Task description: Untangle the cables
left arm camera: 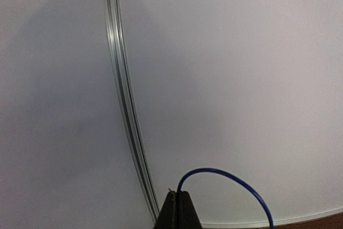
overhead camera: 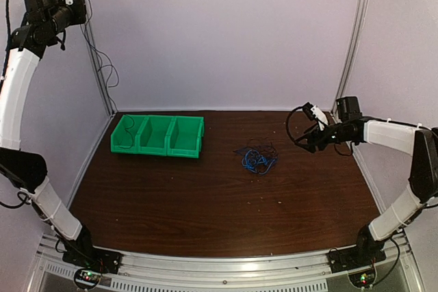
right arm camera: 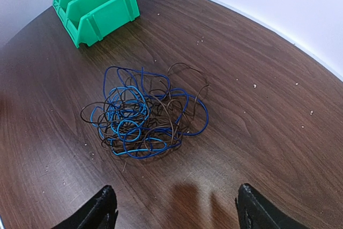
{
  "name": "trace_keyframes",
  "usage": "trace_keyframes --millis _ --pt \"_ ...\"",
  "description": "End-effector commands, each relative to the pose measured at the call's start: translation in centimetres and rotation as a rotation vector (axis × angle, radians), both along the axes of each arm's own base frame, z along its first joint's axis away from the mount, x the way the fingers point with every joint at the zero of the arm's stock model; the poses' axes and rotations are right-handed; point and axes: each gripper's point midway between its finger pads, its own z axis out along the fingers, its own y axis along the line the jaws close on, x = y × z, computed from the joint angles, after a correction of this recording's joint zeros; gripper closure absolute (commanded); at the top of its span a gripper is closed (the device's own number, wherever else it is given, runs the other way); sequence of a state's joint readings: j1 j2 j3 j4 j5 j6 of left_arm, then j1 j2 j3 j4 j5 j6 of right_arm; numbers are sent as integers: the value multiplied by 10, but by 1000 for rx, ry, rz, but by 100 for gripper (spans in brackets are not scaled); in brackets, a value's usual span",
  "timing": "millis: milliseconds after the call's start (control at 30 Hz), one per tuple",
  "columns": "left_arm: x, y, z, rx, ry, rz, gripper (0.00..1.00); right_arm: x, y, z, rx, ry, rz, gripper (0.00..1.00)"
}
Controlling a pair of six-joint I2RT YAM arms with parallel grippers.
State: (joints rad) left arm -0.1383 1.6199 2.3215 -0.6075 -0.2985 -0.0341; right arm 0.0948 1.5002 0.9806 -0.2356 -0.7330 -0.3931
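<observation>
With the left tool [left arm camera: 179,199] clamped on a blue cable [left arm camera: 230,178], the open right tool [right arm camera: 174,192] should wait while the left one lowers it into the green bin and lets go.

Table [overhead camera: 205,203]: dark brown wood grain with reddish streaks and scattered pale specks.

Cables [right arm camera: 142,113]: mixed bright blue and dark brown-to-black strands. From the top view the blue dominates.

Bin [overhead camera: 157,135], far left: uniform bright green, no markings.

Walls [overhead camera: 226,32]: plain pale lilac-grey, with a darker shadow patch in the left wrist view.

Corner posts [overhead camera: 352,32]: silver metal.

Left arm [overhead camera: 17,87] and right arm [overhead camera: 390,135]: white shells, black joints.

Left gripper [left arm camera: 179,194]: black. The single blue cable [left arm camera: 236,178] at its tip is saturated blue against the pale wall.

Right gripper [right arm camera: 174,197]: black, slightly glossy.

Front rail [overhead camera: 226,264], near edge: silver-grey.
</observation>
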Motion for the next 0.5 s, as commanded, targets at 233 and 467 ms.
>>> trace_keyframes --millis 233,467 --pt "43 20 -16 -121 -16 -139 100 -2 2 -7 4 21 14 23" --pt "66 1 -93 -154 139 -246 100 -2 2 -11 -1 29 15 23"
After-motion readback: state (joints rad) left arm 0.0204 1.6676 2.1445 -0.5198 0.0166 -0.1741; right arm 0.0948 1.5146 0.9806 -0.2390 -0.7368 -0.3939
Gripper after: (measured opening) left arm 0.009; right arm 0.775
